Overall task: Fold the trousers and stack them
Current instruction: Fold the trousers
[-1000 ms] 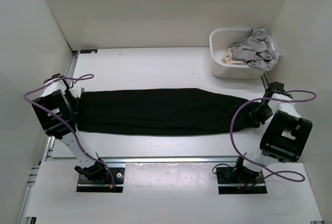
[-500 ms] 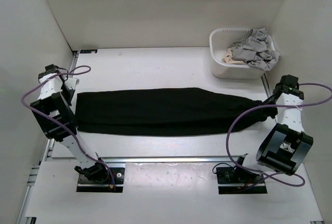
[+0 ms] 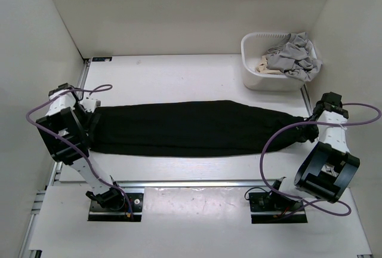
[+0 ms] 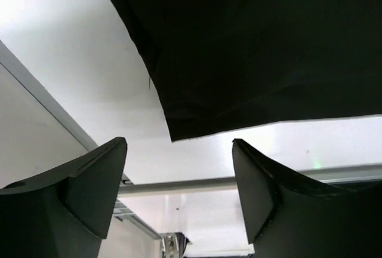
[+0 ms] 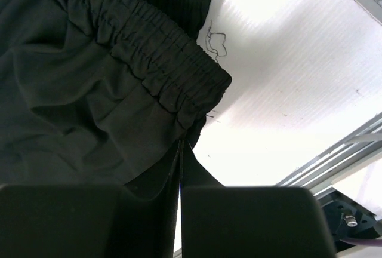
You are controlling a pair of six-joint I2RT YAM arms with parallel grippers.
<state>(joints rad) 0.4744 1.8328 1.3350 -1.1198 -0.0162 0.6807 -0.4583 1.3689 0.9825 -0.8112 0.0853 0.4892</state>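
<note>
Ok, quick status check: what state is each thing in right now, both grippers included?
trousers, laid flat at full length, not yet folded across.
left gripper, open, fingers either side of the hem corner, not gripping.
right gripper, shut, pinching trouser fabric just below the waistband.
basket, upright at the far right, holding crumpled clothes.

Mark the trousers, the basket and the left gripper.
trousers (image 3: 185,128): top external view, middle of the fabric.
basket (image 3: 268,82): top external view, front wall.
left gripper (image 4: 179,147): left wrist view, midway between open fingertips.
</note>
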